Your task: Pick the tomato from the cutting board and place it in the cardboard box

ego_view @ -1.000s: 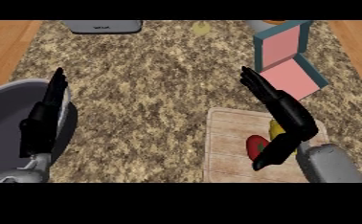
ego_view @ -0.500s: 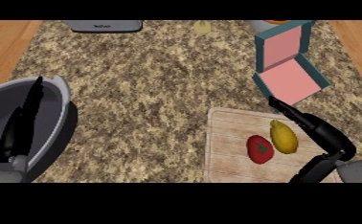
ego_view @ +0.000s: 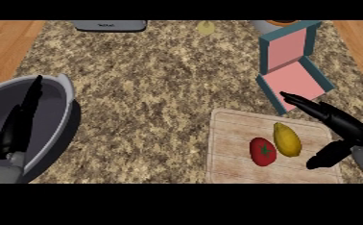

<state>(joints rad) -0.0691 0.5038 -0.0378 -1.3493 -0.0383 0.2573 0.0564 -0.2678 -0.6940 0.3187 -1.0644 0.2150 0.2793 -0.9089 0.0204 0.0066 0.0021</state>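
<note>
Right black robot hand (ego_view: 333, 123) is above the right side of the pale wooden cutting board (ego_view: 234, 137), fingers spread and empty, so it should come down over the round red tomato (ego_view: 262, 151) beside the yellow fruit (ego_view: 287, 140).

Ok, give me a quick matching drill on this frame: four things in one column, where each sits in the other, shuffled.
Things:
1. tomato
2. cardboard box
3. left hand
4. right hand

Places:
A. over the grey bowl, left edge
B. open, beyond the cutting board
C. on the board, beside the yellow fruit
D. above the board's right side

Pairs: 1-C, 2-B, 3-A, 4-D
</note>
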